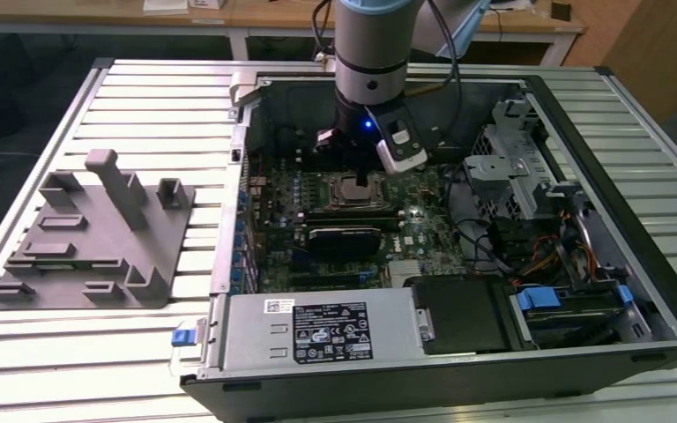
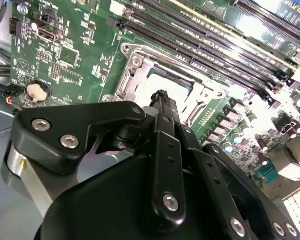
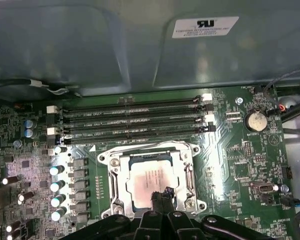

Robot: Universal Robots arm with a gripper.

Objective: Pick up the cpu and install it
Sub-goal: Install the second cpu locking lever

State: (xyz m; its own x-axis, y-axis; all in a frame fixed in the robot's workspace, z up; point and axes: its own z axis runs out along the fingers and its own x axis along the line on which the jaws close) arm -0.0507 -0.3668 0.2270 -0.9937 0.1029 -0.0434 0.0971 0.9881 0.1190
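Observation:
The cpu [image 3: 149, 181] is a shiny silver-grey square lying flat inside the metal socket frame [image 3: 110, 172] on the green motherboard [image 3: 230, 160]. In the exterior view the cpu [image 1: 347, 190] sits mid-board, directly under the arm. My gripper [image 3: 161, 194] hangs just above one edge of the chip, its two black fingers pressed together with nothing between them. In the second wrist view the gripper [image 2: 162, 96] shows the same shut tips over the bright cpu [image 2: 146, 89]. Whether the tips touch the chip I cannot tell.
The open computer case [image 1: 621, 132] encloses the board. Memory slots [image 3: 135, 120] run beside the socket, and capacitors [image 3: 57, 182] stand on its other side. A labelled power supply box [image 1: 315, 330] fills the near side, with drive bays and cables [image 1: 527, 194] at the exterior view's right. A grey fixture [image 1: 92, 238] stands on the slatted table.

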